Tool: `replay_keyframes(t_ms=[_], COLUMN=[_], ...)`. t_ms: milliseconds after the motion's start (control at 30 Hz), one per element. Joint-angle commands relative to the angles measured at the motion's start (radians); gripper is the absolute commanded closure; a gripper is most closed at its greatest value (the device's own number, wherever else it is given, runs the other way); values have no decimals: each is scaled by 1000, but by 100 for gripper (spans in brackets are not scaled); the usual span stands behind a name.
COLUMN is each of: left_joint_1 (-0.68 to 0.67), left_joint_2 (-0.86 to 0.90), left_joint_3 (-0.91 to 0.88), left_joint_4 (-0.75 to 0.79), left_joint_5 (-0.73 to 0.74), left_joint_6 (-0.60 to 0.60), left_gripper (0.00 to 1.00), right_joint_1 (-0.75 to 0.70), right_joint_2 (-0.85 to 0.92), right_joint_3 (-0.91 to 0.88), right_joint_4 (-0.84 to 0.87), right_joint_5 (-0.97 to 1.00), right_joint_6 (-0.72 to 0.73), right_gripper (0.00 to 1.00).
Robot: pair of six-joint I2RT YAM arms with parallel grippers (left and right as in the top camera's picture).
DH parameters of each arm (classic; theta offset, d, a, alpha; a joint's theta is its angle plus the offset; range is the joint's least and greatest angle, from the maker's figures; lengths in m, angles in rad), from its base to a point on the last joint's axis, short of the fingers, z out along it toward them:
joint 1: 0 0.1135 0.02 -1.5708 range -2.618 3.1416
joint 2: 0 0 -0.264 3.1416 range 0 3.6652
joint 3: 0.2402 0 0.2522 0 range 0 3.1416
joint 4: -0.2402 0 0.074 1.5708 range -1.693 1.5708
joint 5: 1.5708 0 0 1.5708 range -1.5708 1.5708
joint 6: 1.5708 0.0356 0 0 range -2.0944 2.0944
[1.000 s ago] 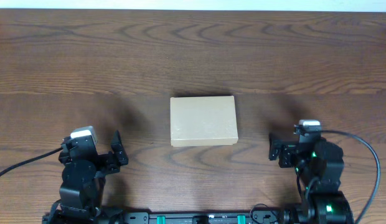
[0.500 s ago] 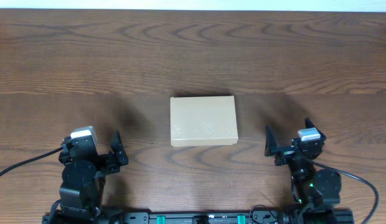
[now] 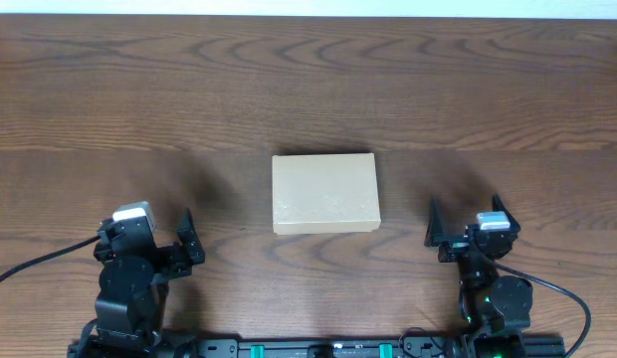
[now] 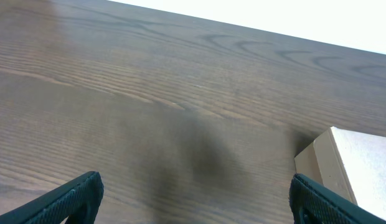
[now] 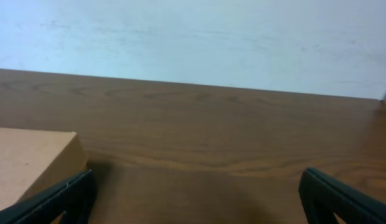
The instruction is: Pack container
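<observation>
The container (image 3: 324, 193), a tan cardboard box with its flat lid down, lies in the middle of the table. My left gripper (image 3: 149, 237) hovers near the front edge, left of the box and well apart from it, open and empty. In the left wrist view the gripper (image 4: 196, 199) spans bare wood and the container (image 4: 358, 165) shows at the right edge. My right gripper (image 3: 466, 221) stands open to the front right of the box. In the right wrist view that gripper (image 5: 199, 196) holds nothing and the container's corner (image 5: 28, 165) sits at the left.
The dark wooden table (image 3: 308, 89) stretches behind the box to a pale wall (image 5: 193, 37). Black cables (image 3: 40, 261) trail from both grippers out to the sides.
The right arm has risen slightly and squared up, its gripper still open. The left arm and the box have not moved.
</observation>
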Motion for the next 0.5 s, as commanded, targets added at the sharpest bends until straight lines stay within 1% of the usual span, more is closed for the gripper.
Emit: replay_keyframes(t_ms=[0, 467], left_joint_1=[-4, -4], left_joint_2=[-3, -3], left_joint_3=[-2, -2], left_joint_4=[-2, -2], left_joint_5=[-18, -18], left_joint_6=[-4, -4], left_gripper=[5, 5], right_joint_1=[9, 9], right_joint_2=[-11, -11], right_joint_3=[-5, -5], right_joint_4=[-3, -2], right_joint_5=[34, 29], right_joint_6=[-16, -8], right_gripper=[1, 1])
